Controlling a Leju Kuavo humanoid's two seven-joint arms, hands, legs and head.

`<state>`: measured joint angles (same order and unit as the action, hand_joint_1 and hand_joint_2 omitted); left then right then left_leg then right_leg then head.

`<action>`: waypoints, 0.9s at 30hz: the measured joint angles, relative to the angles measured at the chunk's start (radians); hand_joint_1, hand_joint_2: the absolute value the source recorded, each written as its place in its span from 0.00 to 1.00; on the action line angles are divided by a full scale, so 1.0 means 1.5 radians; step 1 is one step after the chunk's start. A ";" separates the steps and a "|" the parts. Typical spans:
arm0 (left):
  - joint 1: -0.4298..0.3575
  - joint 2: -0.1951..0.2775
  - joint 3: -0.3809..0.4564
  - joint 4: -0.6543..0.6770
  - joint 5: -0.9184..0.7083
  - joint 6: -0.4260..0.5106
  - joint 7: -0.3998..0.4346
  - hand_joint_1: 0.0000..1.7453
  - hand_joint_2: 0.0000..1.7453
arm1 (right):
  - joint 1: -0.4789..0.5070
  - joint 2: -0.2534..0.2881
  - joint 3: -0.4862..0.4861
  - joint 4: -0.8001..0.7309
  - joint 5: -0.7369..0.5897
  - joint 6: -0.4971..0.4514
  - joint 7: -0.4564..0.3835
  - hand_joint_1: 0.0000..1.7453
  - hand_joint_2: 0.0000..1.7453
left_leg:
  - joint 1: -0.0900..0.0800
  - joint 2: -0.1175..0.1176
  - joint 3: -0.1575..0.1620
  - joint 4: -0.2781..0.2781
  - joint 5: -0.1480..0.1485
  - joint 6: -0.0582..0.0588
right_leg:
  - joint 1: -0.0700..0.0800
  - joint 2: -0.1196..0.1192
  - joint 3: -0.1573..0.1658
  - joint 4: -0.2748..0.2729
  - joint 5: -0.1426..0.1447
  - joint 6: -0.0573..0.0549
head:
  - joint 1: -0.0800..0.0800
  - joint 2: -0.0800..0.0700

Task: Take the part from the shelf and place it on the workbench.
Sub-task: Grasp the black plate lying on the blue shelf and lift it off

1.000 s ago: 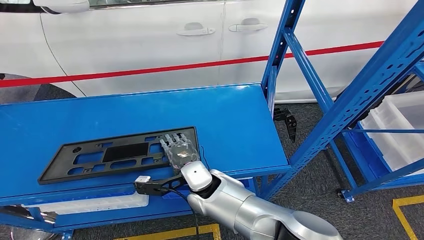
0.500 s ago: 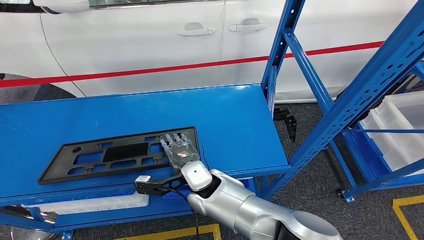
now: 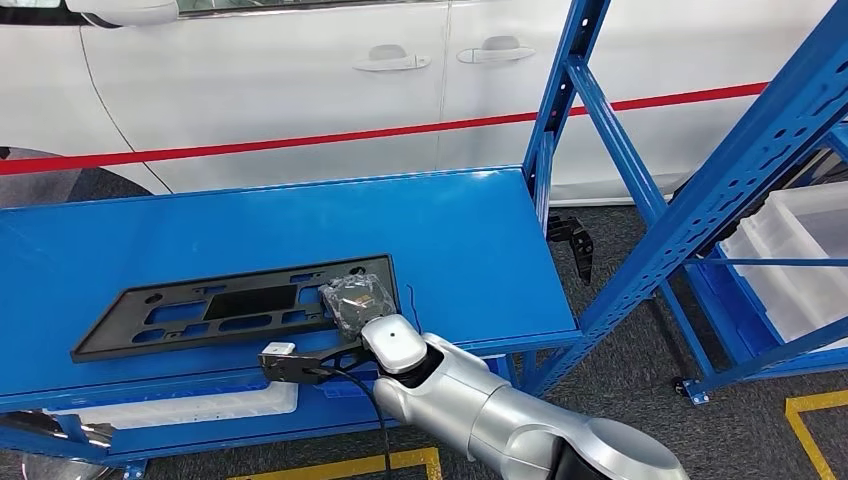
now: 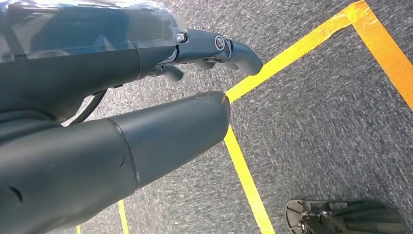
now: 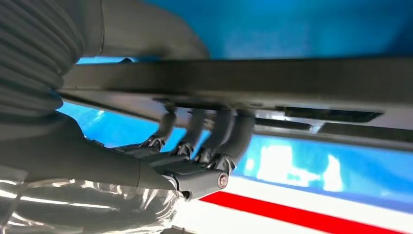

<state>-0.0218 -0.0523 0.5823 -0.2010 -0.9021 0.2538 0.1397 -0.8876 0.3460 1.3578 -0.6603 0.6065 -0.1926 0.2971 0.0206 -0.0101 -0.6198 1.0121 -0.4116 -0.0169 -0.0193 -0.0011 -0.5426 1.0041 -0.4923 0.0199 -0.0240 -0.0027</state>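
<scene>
Lying flat on the blue workbench [image 3: 470,230], the black plate frame [image 3: 200,310] has its end pinched by the right hand [image 3: 352,300], fingers [image 5: 219,131] curled over its edge, so they should uncurl gently without dragging it.

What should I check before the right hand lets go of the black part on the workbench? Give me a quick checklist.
1. Black frame part lying on the blue workbench: ok.
2. Part flat at the hand's end: cannot tell.
3. Part fully inside the bench's front edge: ok.
4. Right hand gripping the part's right end, fingers hooked on its edge: ok.
5. Bench around the part free of other things: ok.
6. Left hand out of the way, hanging over the floor: ok.
</scene>
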 joint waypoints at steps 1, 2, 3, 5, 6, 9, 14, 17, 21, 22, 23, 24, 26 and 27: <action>0.000 0.000 0.001 0.000 -0.002 0.000 0.000 0.00 0.00 | -0.001 0.000 -0.001 0.000 0.001 -0.003 0.000 1.00 1.00 | 0.000 0.000 0.000 0.000 0.000 0.000 | 0.000 0.000 0.000 0.000 0.000 0.000 | 0.000 0.000; 0.000 0.000 0.002 0.000 -0.003 0.000 0.000 0.00 0.00 | -0.002 0.000 -0.002 0.000 0.002 -0.006 0.000 1.00 1.00 | 0.000 0.000 0.000 0.000 0.000 0.000 | 0.000 0.000 0.000 0.000 0.000 0.000 | 0.000 0.000; 0.000 0.000 0.003 0.000 -0.005 0.000 0.000 0.00 0.00 | -0.003 0.000 -0.002 0.000 0.003 -0.009 -0.001 1.00 1.00 | 0.000 0.000 0.000 0.000 0.000 0.000 | 0.000 0.000 0.000 0.000 0.000 0.000 | 0.000 0.000; 0.000 0.000 0.003 0.000 -0.009 0.000 -0.001 0.00 0.00 | -0.004 0.000 -0.003 0.002 0.004 -0.015 -0.004 1.00 1.00 | 0.000 0.000 0.000 0.000 0.000 0.000 | 0.000 0.000 0.000 0.000 0.000 0.000 | 0.000 0.000; 0.000 0.000 0.004 0.000 -0.010 0.000 -0.002 0.00 0.00 | -0.005 0.000 -0.004 0.004 0.004 -0.018 -0.007 1.00 1.00 | 0.000 0.000 0.000 0.000 0.000 0.000 | 0.000 0.000 0.000 0.000 0.000 -0.001 | 0.000 0.000; 0.000 0.001 0.005 0.000 -0.013 0.000 -0.006 0.00 0.00 | -0.006 -0.001 -0.009 0.009 0.001 -0.025 -0.016 1.00 1.00 | 0.000 0.000 0.000 0.000 0.000 0.000 | 0.000 0.000 0.000 0.000 0.000 -0.001 | 0.000 0.000; 0.000 0.001 0.007 0.000 -0.018 0.000 -0.010 0.00 0.00 | -0.006 -0.001 -0.023 0.016 -0.012 -0.036 -0.030 1.00 1.00 | 0.000 0.000 0.001 0.000 0.000 0.000 | 0.000 0.000 0.001 0.000 0.000 -0.001 | 0.000 0.000; 0.000 0.001 0.008 0.000 -0.021 0.000 -0.010 0.00 0.00 | -0.005 -0.001 -0.032 0.019 -0.016 -0.046 -0.037 1.00 1.00 | 0.000 0.000 0.001 0.000 0.000 0.000 | 0.000 0.000 0.001 0.000 0.000 -0.001 | 0.000 0.000; 0.000 0.000 0.009 0.000 -0.021 0.000 -0.010 0.00 0.00 | -0.001 -0.001 -0.045 0.022 -0.033 -0.070 -0.052 1.00 1.00 | 0.000 0.000 0.001 0.000 0.000 0.000 | 0.000 0.000 0.001 0.000 0.000 -0.001 | 0.000 0.000; 0.001 0.000 0.010 0.000 -0.021 0.001 -0.010 0.00 0.00 | 0.001 -0.001 -0.051 0.022 -0.049 -0.084 -0.063 1.00 1.00 | 0.000 0.000 0.001 0.000 0.000 0.000 | 0.000 0.000 0.001 0.000 0.000 -0.001 | 0.000 0.000; 0.001 0.000 0.012 0.000 -0.021 0.001 -0.010 0.00 0.00 | 0.003 -0.001 -0.062 0.021 -0.075 -0.101 -0.081 1.00 1.00 | 0.000 0.000 0.001 0.000 0.000 0.000 | 0.000 0.000 0.001 0.000 0.000 -0.001 | 0.000 0.000; 0.001 0.000 0.015 0.000 -0.021 0.002 -0.010 0.00 0.00 | 0.004 0.000 -0.076 0.017 -0.108 -0.118 -0.104 1.00 1.00 | 0.000 0.000 0.001 0.000 0.000 0.000 | 0.000 0.001 0.001 0.000 0.000 -0.001 | 0.000 0.000; 0.002 0.000 0.021 0.000 -0.022 0.003 -0.011 0.00 0.00 | 0.008 0.000 -0.113 0.001 -0.176 -0.141 -0.153 1.00 1.00 | 0.000 0.001 0.001 0.000 0.000 0.000 | 0.000 0.001 0.001 0.000 0.000 -0.001 | 0.000 0.000; 0.002 0.000 0.024 0.000 -0.022 0.004 -0.012 0.00 0.00 | 0.009 0.000 -0.133 -0.011 -0.198 -0.145 -0.170 1.00 1.00 | 0.000 0.001 0.001 0.000 0.000 0.000 | 0.000 0.001 0.001 0.000 0.000 -0.001 | 0.000 0.000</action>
<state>-0.0189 -0.0523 0.6189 -0.2010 -0.9349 0.2594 0.1222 -0.8737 0.3454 1.1579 -0.6761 0.3098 -0.4102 0.0416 0.0205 -0.0089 -0.6178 1.0123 -0.4115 -0.0169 -0.0192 0.0004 -0.5418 1.0041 -0.4919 0.0190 -0.0240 -0.0027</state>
